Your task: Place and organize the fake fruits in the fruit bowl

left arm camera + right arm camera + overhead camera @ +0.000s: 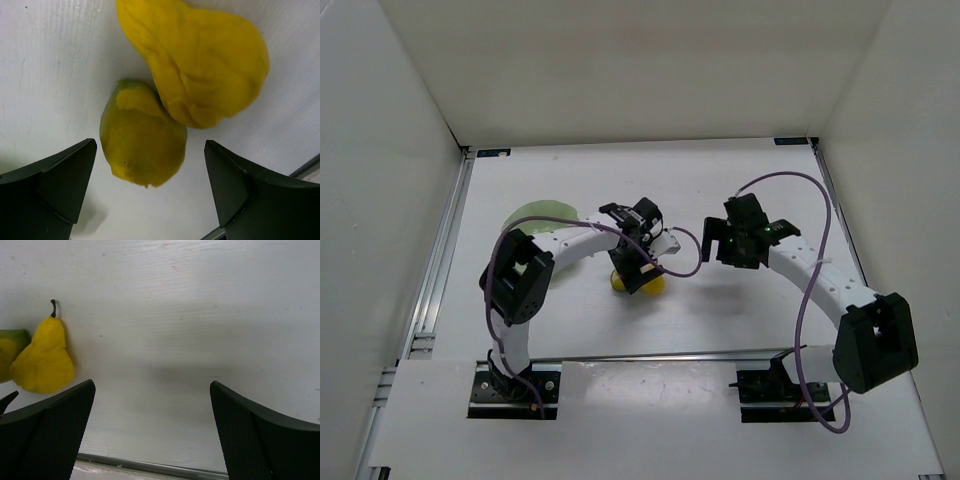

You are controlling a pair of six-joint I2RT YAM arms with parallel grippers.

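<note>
My left gripper [636, 272] is open and hovers low over two fruits lying together on the white table. In the left wrist view the round yellow-green fruit [142, 142] lies between the open fingers [52, 182], touching neither. The yellow pear [200, 60] lies against it just beyond. In the top view only yellow edges [658, 284] show under the gripper. My right gripper [718, 245] is open and empty above bare table; its view shows the pear [44, 360] with its dark stem at far left. The green bowl [542, 214] sits behind the left arm, partly hidden. The peeled fruit is out of view.
White walls enclose the table on the left, back and right. A metal rail [440, 260] runs along the left edge. A rail [150, 467] also shows at the bottom of the right wrist view. A purple cable [810, 290] loops over the right arm.
</note>
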